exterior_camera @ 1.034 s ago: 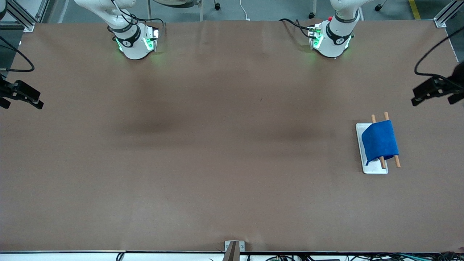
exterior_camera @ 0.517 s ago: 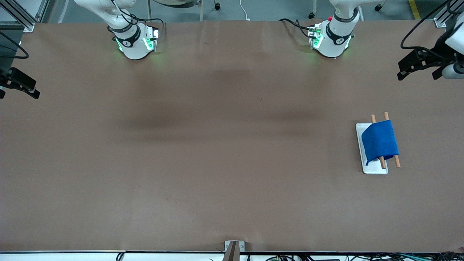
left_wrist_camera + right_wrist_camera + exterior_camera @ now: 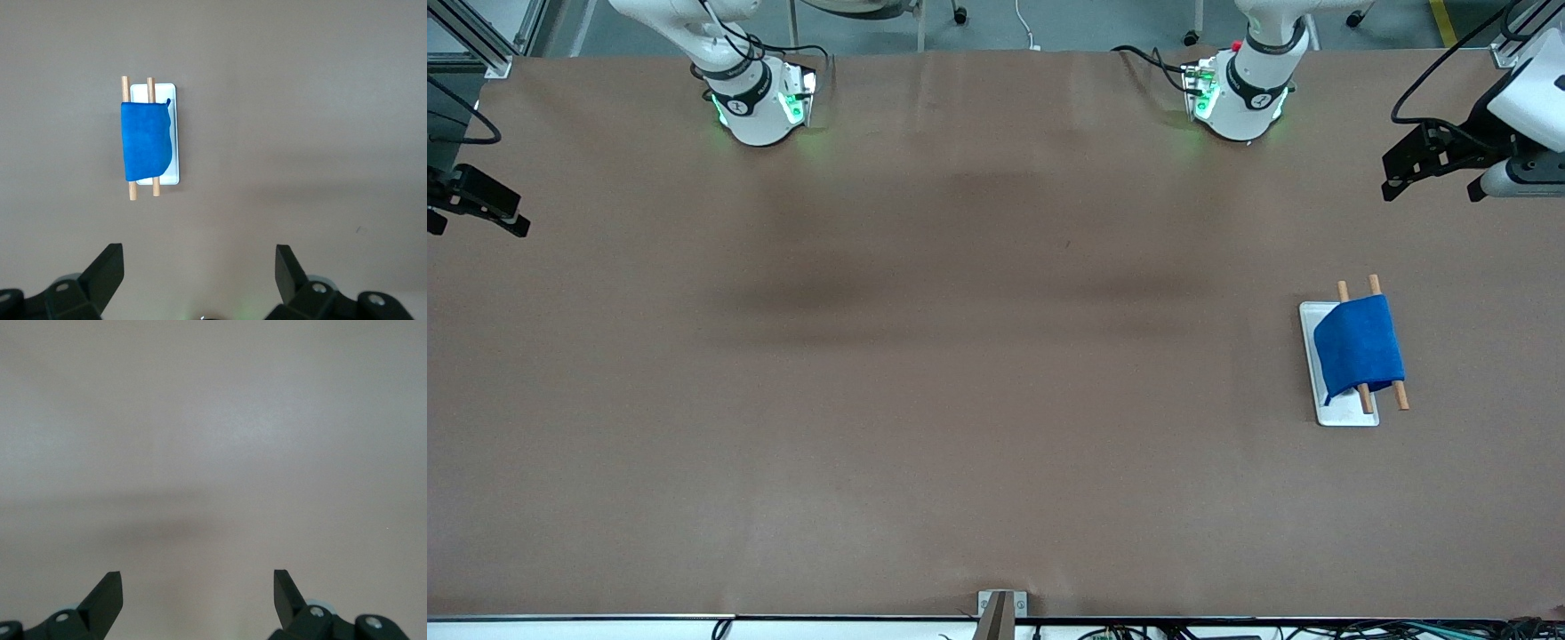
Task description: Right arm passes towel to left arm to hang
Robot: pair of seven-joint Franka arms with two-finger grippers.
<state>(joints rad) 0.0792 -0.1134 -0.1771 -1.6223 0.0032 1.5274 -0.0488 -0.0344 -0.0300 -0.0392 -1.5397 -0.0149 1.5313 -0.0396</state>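
Towel (image 3: 1358, 348) draped over two rods (image 3: 1385, 342) on tray (image 3: 1316, 356), toward my left arm's end. My left gripper (image 3: 199, 275) and right gripper (image 3: 198, 595) both spread wide, empty, high over bare table. Risk: loose drape slides off rods if bumped.

Robot lab — bench-mounted arms (image 3: 751, 98).

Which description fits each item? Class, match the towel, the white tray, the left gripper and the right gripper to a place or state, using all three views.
Things:
1. towel
2. white tray
3. left gripper
4. right gripper

Descriptions:
A. open, over bare table at the right arm's end
B. draped across two wooden rods
C. lying flat on the table under the rods
D. open and empty, up at the left arm's end, the towel in its wrist view

Pairs: 1-B, 2-C, 3-D, 4-A
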